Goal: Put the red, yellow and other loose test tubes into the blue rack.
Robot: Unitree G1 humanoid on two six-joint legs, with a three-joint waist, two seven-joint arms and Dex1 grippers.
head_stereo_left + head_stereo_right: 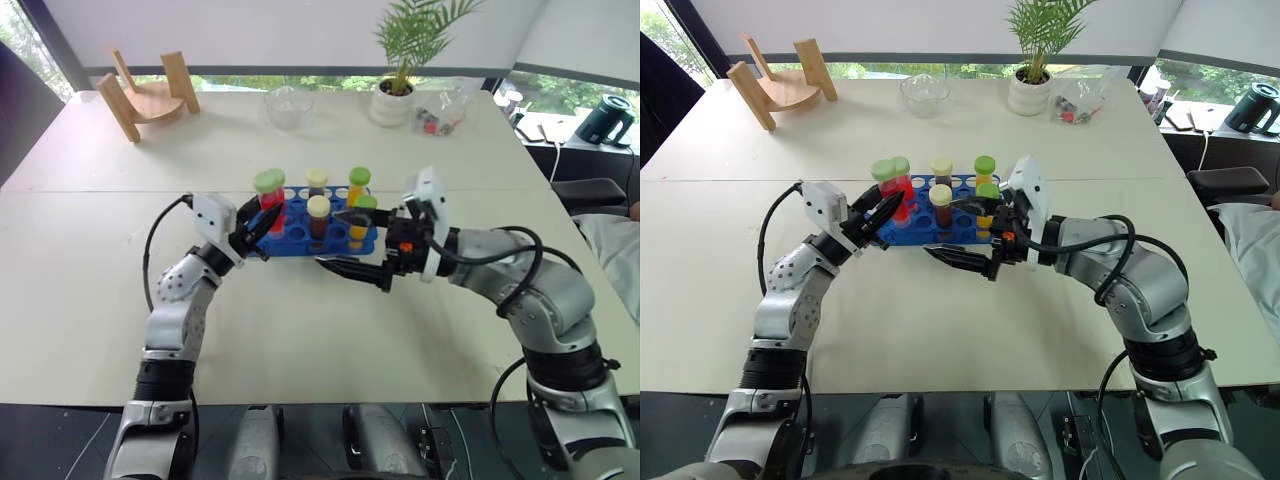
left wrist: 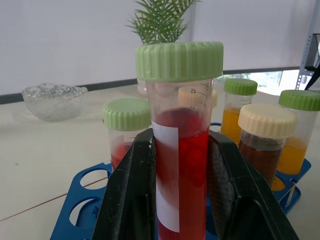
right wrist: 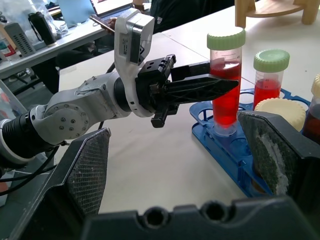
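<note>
On the white table (image 1: pixel 300 340) the blue rack (image 1: pixel 300 238) holds brown, orange and red tubes, the left gripper (image 1: pixel 256 229) clamped on a red-filled tube (image 2: pixel 179 165) in the rack's near-left corner, the right gripper (image 1: pixel 352 243) spread wide just beside the rack.

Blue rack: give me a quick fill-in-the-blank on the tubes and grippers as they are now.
1. The left gripper is shut on a tube of ____ liquid.
2. That tube's cap is ____.
3. The right gripper is ____, holding nothing.
4. The rack is ____ in colour.

Missing words: red; green; open; blue
</note>
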